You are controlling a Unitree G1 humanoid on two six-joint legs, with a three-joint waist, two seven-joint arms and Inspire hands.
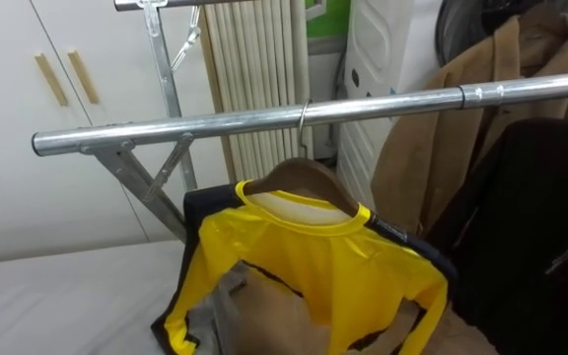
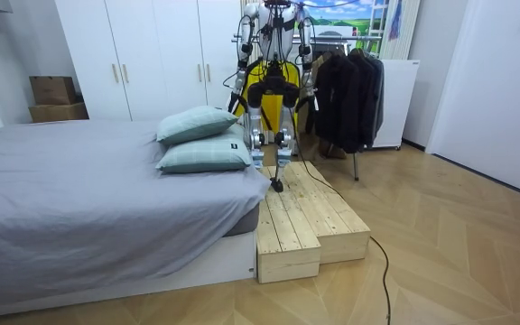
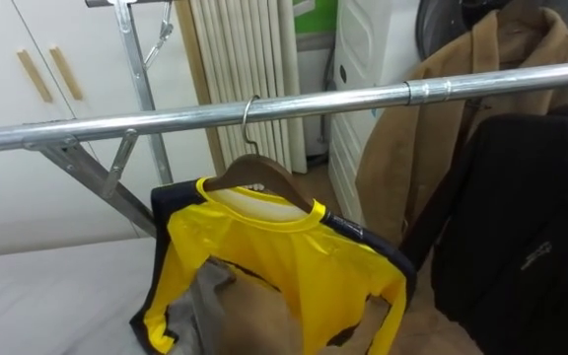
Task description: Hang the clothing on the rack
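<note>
At centre frame in the eye views, the yellow shirt [image 1: 304, 266] sits on a wooden hanger [image 1: 304, 182], and the hanger's hook [image 1: 304, 116] is over the steel rail [image 1: 264, 116]. Judgement: garment is hung and the rail carries its weight; task looks near complete for this item.

Hanger sits skewed, right shoulder lower in frame, so the shirt drapes unevenly, w/ a black-trimmed sleeve falling toward lower left. Risk: may slide on the hanger if nudged. Whether the hem touches the bed [image 1: 57, 296] I cannot tell.

At right of frame, a dark jacket [image 1: 540, 217] hangs on the same rail and a tan coat on the rail behind. The shirt went on the bare stretch just beside them, prob. because that is the only free rail.

In the room view I stand on a wooden platform [image 2: 305, 217] at the bed's end, facing the rack; the step prob. gives me reach to the rail.

Fingers: open or closed, cannot tell; no grip on the shirt is visible.

Count:
- shirt 1
- hanger 1
- rails 2
- coat 1
- jackets several
- pillows 2 [image 2: 197, 122] [image 2: 204, 155]
- wardrobe handles 4 [image 1: 51, 79] [image 1: 83, 75]
</note>
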